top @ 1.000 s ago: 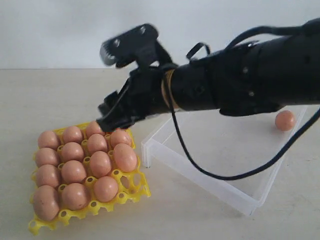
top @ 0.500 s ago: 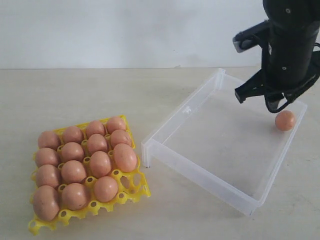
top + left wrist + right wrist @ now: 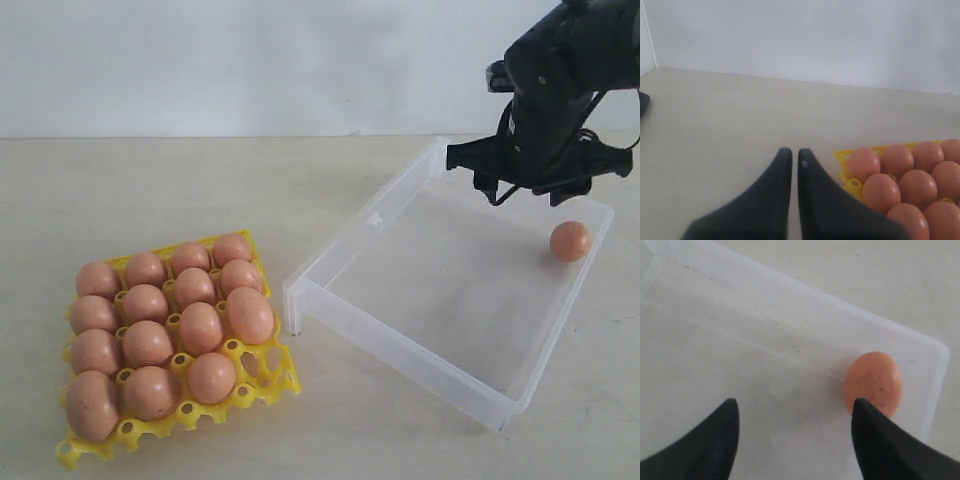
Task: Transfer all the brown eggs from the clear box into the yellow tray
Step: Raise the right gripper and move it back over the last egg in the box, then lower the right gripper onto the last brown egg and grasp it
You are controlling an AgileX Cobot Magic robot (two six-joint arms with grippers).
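One brown egg (image 3: pixel 570 241) lies alone at the far right corner of the clear box (image 3: pixel 400 345); the right wrist view shows this egg (image 3: pixel 873 383) just beyond one finger. My right gripper (image 3: pixel 540 192) hovers open above the box's far end, with nothing between its fingers (image 3: pixel 715 440). Several brown eggs (image 3: pixel 200 327) fill the yellow tray (image 3: pixel 262 383) at the left. In the left wrist view my left gripper (image 3: pixel 790 156) is shut and empty over bare table, beside the tray's corner (image 3: pixel 850 186).
The table top is pale beige, with a white wall behind it. The clear box stands angled to the right of the tray. A dark object (image 3: pixel 642 102) shows at the edge of the left wrist view.
The right arm swung from above the tray back across to the far right end of the clear box. Its jaws stand wide. The eggs have not moved.
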